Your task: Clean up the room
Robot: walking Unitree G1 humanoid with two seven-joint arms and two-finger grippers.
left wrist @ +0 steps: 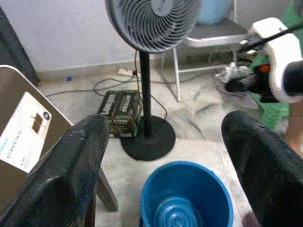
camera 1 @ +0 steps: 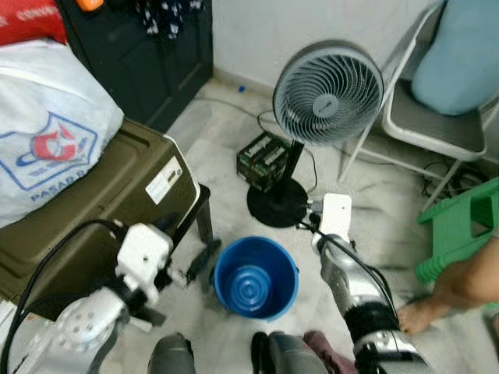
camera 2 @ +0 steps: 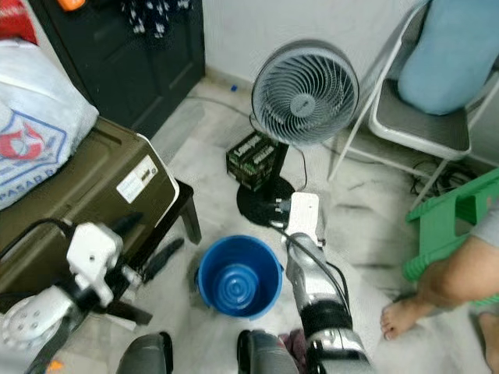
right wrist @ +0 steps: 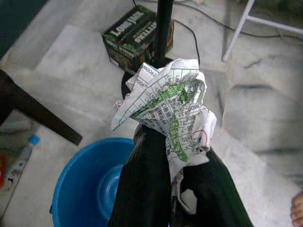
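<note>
While my right gripper [right wrist: 175,156] has its two black fingers pressed tight on one crumpled paper [right wrist: 168,106], a wad printed with green grid lines and numbers, it hangs above the floor just beside the far rim of the blue bucket [camera 1: 255,278]. My left gripper [left wrist: 165,165] is spread wide with nothing between its fingers, reaching toward the same bucket from the other side.

Counting what lies before me: one blue bucket standing upright on the floor, one grey fan [camera 1: 328,93] on a black pole with a round black base [camera 1: 278,204], one dark green-and-black carton [camera 1: 266,160] just beside that base, one folding chair [camera 1: 437,125] with a pale blue cushion [camera 1: 456,54] on it, one green plastic stool [camera 1: 460,226], and one olive-brown case [camera 1: 101,206] with a white label, set on a low dark table on my left. One white plastic bag [camera 1: 51,128] with red and blue print rests on top of the case. A person's bare foot [camera 1: 425,312] stands on the floor at my right, near the stool.

The floor [camera 1: 374,202] is pale marbled tile, with cables trailing across it behind the fan. A white wall [camera 1: 257,31] closes the far side, and a dark cabinet [camera 1: 148,54] stands in the left corner.
</note>
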